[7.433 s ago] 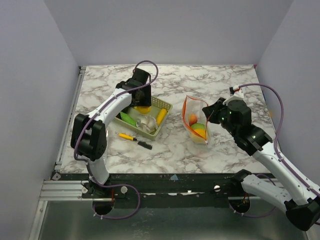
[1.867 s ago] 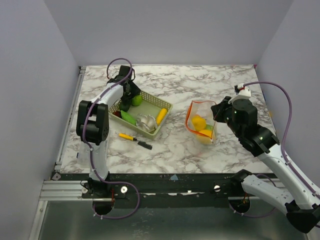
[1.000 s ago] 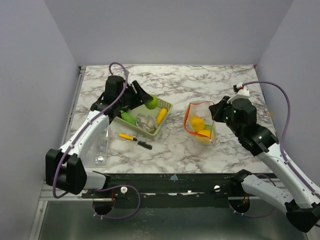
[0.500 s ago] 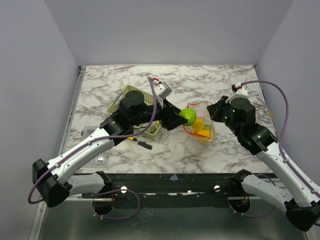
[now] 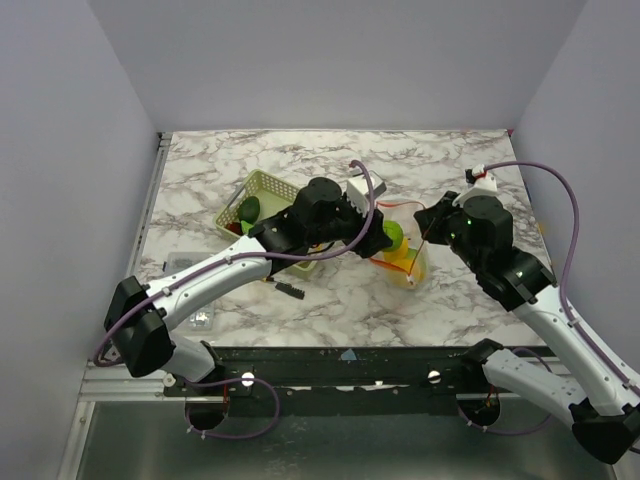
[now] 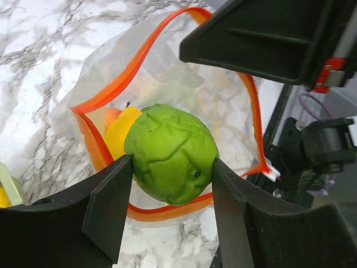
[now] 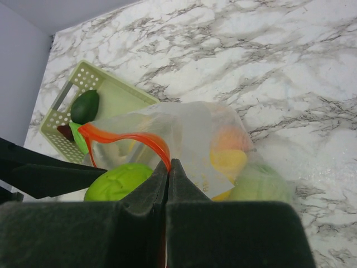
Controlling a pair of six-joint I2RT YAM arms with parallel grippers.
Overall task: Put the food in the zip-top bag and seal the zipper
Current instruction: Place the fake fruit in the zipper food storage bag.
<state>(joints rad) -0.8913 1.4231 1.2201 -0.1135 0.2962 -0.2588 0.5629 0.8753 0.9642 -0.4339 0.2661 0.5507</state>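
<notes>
On the white marble-patterned bench (image 5: 450, 160) we see the clear, soft plastic zip-top bag (image 5: 408, 268) sitting right of centre with its mouth held open. The right fingers (image 7: 149, 196) are pressed together on the thin orange-red zipper strip (image 7: 127, 137) that forms the rim, pinching it and holding up that side of the mouth. The left fingers (image 6: 109, 212) are clamped on a round, light green, wrinkled plastic toy fruit (image 6: 170, 153), one finger on each flank, and hold it directly over the bag's open mouth. In the left wrist view the fruit covers the near rim, and we cannot tell whether any of it sits below the strip. Inside the bag we make out a yellow toy piece (image 6: 120, 131) and an orange one (image 6: 110, 115). Through the film in the right wrist view we also see a pale green one (image 7: 259, 184). To the left stands the pale green slotted plastic basket (image 5: 262, 188), partly hidden by the left arm, with a dark green elongated toy piece (image 7: 85, 106) lying at its left end. Just in front of the basket, the black end of a small brush (image 5: 290, 291) shows beside the arm.
</notes>
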